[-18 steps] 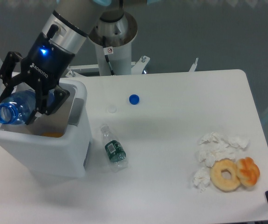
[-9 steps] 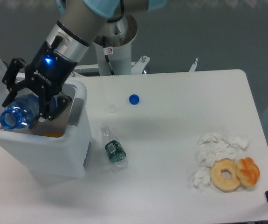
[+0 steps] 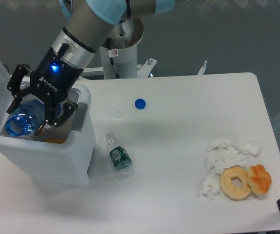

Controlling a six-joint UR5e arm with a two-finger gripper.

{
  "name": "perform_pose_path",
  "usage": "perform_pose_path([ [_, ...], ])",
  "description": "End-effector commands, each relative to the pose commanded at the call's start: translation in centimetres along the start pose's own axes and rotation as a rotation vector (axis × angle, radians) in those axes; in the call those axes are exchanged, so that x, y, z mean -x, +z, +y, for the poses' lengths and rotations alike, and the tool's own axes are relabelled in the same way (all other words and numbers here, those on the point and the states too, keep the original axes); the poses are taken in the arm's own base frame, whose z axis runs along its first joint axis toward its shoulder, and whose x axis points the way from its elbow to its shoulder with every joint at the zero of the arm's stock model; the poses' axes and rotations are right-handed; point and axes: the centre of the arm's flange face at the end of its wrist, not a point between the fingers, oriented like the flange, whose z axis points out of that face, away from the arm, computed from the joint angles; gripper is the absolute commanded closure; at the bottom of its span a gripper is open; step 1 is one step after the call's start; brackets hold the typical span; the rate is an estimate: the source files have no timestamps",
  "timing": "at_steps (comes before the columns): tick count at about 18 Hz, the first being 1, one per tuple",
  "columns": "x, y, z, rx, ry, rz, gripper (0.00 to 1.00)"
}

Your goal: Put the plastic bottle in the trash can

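One gripper (image 3: 31, 108) pinches the plastic bottle (image 3: 22, 118), tilted with its open mouth low inside the open trash can (image 3: 47, 158) at the tabletop's (image 3: 188, 146) left edge.

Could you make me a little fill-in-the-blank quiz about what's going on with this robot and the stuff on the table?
1. The pincer holds the plastic bottle over the open ____.
2. The small loose cap on the table is coloured ____.
3. The smaller bottle with the dark green label lies on the ____.
4. Beside the crumpled tissues sit ____ doughnuts.

Missing words: trash can; blue; table; two
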Motion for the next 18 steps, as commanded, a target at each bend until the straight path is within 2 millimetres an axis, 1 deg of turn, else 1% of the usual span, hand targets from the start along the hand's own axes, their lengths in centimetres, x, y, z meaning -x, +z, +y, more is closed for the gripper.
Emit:
perform_pose_path([
  [4,-0.01,0.12,0.02,0.001,0.000,0.002,0.24],
  [6,-0.06,0.06,0.01,0.002,0.001,0.000,0.19],
  [10,0.04,0.34,0.45,0.008,0.004,0.003,0.19],
  [11,0.08,0.47,0.66,0.011,0.007,0.005,0.15],
  [12,0.08,0.47,0.67,0.011,0.018,0.006,0.06],
  [15,0.09,0.35,0.64,0.010,0.021,0.004,0.04],
  [16,0.17,0.30,0.65,0.009,0.020,0.003,0.01],
  [18,0.18,-0.11,0.26,0.003,0.026,-0.005,0.00],
])
